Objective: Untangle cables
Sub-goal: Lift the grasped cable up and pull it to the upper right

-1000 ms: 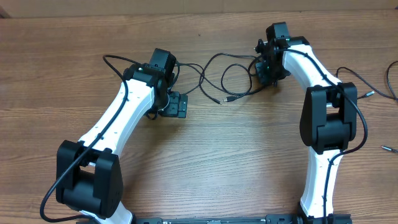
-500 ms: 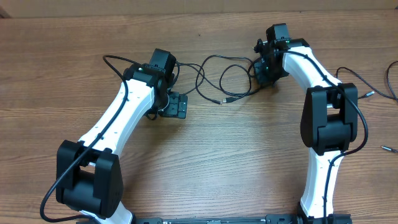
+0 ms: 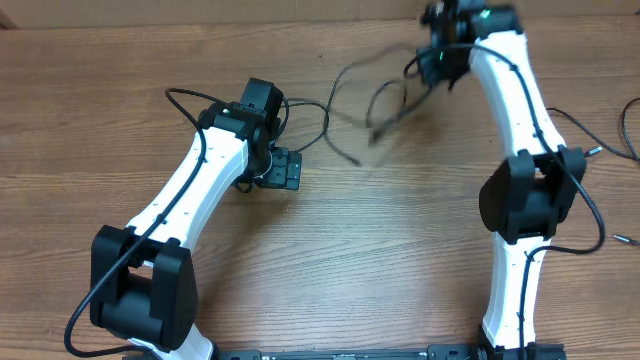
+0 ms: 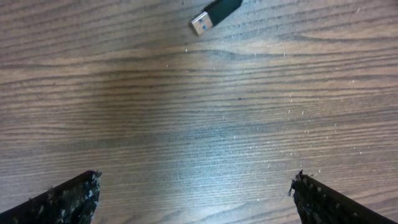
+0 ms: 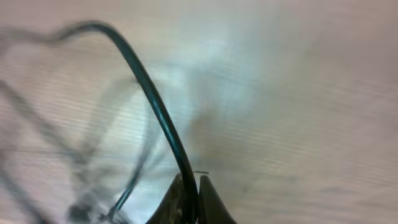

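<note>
Between right fingers (image 5: 211,210), cable (image 5: 155,106) pinched.

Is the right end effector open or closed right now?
Shut: in the wrist view the right end effector pinches the cable, jaws pressed together.

right arm (image 3: 510,90): stretching out toward the far edge of the tabletop (image 3: 400,250)
right gripper (image 5: 191,202): pulling one pinched cord away with it
cables (image 3: 372,98): loops being dragged along, blurring, lifting

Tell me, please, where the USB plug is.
In the left wrist view, the USB plug lies on the table at top centre, metal end pointing lower left.
</note>
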Controlling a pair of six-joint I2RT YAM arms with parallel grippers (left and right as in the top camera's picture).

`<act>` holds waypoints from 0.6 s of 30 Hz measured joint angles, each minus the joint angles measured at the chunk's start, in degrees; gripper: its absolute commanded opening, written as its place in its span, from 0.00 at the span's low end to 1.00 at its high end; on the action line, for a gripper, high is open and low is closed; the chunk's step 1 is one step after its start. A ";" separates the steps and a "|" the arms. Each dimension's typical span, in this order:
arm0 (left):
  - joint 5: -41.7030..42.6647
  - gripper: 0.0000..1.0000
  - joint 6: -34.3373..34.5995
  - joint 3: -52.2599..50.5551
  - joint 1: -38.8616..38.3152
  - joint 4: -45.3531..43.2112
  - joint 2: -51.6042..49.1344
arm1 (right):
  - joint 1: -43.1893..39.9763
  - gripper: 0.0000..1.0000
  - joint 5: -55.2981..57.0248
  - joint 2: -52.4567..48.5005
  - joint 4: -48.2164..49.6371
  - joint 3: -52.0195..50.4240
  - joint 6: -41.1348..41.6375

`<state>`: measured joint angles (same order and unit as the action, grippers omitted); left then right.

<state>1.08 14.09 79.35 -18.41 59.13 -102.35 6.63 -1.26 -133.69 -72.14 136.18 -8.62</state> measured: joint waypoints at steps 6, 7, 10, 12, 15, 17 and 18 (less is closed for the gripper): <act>0.00 1.00 0.00 0.00 0.00 -0.92 0.00 | 0.00 0.04 0.04 0.00 -6.78 20.04 1.57; 0.00 1.00 0.00 0.00 0.00 -0.98 0.00 | 0.00 0.04 0.02 0.00 -7.74 22.58 1.90; 0.02 1.00 0.00 0.00 0.00 -1.22 0.00 | 0.00 0.04 0.04 0.02 -10.40 30.51 2.84; 0.00 1.00 0.00 0.00 0.00 -1.49 0.00 | 0.00 0.04 0.02 0.13 -11.04 33.70 3.06; 0.02 1.00 0.00 0.00 0.00 -1.92 0.00 | 0.00 0.04 0.02 1.09 -11.21 37.79 3.48; 0.02 0.99 0.00 0.00 0.00 -2.29 0.00 | 0.00 0.04 0.00 2.49 -11.08 39.39 3.63; 0.02 1.00 0.00 0.00 0.00 -2.62 0.00 | 0.00 0.04 0.02 3.56 -10.54 39.89 3.69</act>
<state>1.10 14.09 79.35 -18.41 56.51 -102.35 6.63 -1.23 -130.13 -82.67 176.07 -4.93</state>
